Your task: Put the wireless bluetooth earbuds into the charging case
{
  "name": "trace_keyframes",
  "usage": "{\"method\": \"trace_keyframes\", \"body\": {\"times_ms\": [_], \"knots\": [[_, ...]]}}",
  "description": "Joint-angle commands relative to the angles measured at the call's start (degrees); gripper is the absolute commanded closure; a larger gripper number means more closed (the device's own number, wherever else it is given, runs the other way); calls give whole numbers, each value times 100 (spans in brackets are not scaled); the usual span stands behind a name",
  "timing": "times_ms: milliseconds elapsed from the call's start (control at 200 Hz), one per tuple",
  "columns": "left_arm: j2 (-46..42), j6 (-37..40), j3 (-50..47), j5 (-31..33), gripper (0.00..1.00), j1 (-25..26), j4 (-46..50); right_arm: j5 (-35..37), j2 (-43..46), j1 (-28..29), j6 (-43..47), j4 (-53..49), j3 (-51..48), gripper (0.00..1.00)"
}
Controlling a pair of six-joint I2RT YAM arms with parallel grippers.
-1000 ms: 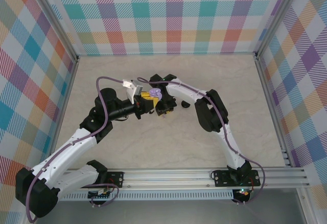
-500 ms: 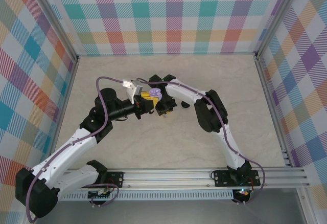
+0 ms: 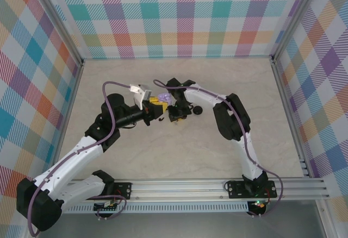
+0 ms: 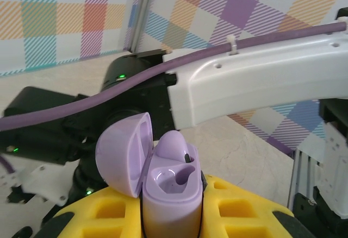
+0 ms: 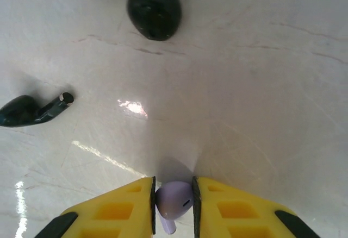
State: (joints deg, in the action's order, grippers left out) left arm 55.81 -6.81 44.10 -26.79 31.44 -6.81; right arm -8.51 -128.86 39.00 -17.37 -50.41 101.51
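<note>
My left gripper [image 4: 171, 208] is shut on a pale lilac charging case [image 4: 169, 194], held upright with its lid [image 4: 124, 151] swung open. One lilac earbud [image 4: 175, 144] sits in the far slot; the near slot [image 4: 173, 175] is empty. My right gripper [image 5: 174, 186] is shut on the other lilac earbud [image 5: 175, 200], just above the table, stem pointing back towards the wrist. Two black earbuds [image 5: 155, 7] [image 5: 30, 110] lie on the table beyond it. From above, the case [image 3: 163, 99] and the right gripper [image 3: 176, 114] are close together at mid-table.
A small black object [image 3: 197, 110] lies on the pale marble table [image 3: 179, 151] just right of the right gripper. Checked walls and metal frame posts [image 3: 283, 86] enclose the table. The right arm's white link [image 4: 255, 80] crosses close behind the case.
The right arm has swung to the right and its gripper has drawn slightly away from the lilac case. The left arm and case have stayed put.
</note>
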Motion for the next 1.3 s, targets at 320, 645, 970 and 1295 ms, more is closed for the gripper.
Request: {"method": "trace_keyframes", "body": {"times_ms": [320,645,970,1295], "knots": [[623,-455,-7,702,81,64,21,-1335,1207,-866,-624,1585,-1601,76],[1179,-837,-107,738,81,20,-354,-1917,2189,-1321,-1035,2681,-2531,78],[1545,-1020,-157,381,81,20,-949,-2248,3407,-1519,-1349,3721,-3230,77],[1538,-1090,-318,-13,81,42,-1714,-2553,4542,-1519,-1442,4557,-3642,76]]}}
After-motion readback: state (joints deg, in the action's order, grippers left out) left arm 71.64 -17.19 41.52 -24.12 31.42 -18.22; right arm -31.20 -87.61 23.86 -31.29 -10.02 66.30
